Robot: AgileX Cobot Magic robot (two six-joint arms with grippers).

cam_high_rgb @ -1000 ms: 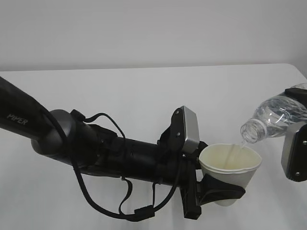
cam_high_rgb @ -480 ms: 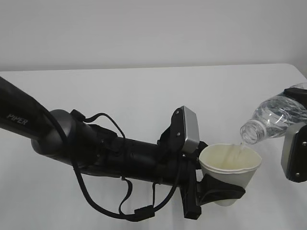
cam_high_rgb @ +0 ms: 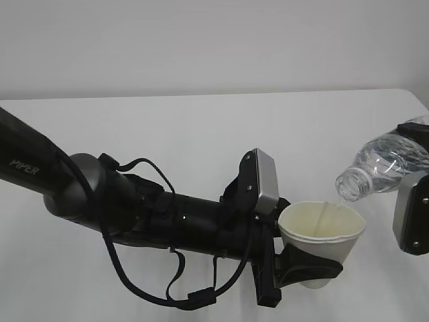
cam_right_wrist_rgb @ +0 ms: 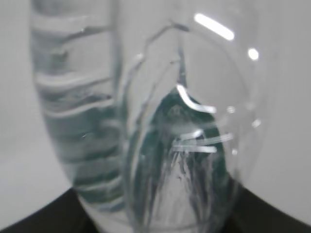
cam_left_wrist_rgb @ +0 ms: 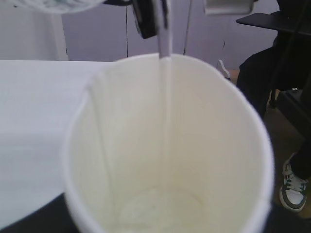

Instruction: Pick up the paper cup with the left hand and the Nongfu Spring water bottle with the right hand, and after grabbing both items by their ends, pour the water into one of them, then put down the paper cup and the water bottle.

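Note:
The paper cup (cam_high_rgb: 323, 231) is held upright above the table, with my left gripper (cam_high_rgb: 314, 260) shut on its lower part. Just right of it and higher, the Nongfu Spring water bottle (cam_high_rgb: 383, 163) tilts with its open mouth down over the cup's rim. My right gripper (cam_high_rgb: 417, 155) is shut on the bottle's far end at the frame's right edge. A seam runs down the cup's inner wall. The left wrist view shows a little water (cam_left_wrist_rgb: 160, 212) pooled in the paper cup (cam_left_wrist_rgb: 116, 145). The right wrist view is filled by the water bottle (cam_right_wrist_rgb: 160, 121), with black jaws at both lower corners.
The white table (cam_high_rgb: 201, 134) runs back to a pale wall. My left arm (cam_high_rgb: 134, 208) with its cables lies across the front left. In the left wrist view, a dark chair (cam_left_wrist_rgb: 277, 73) and a shoe (cam_left_wrist_rgb: 294, 189) show past the table's edge.
Cup, bottle and both arms stay where they were. The thin stream from the bottle's mouth into the cup has all but stopped.

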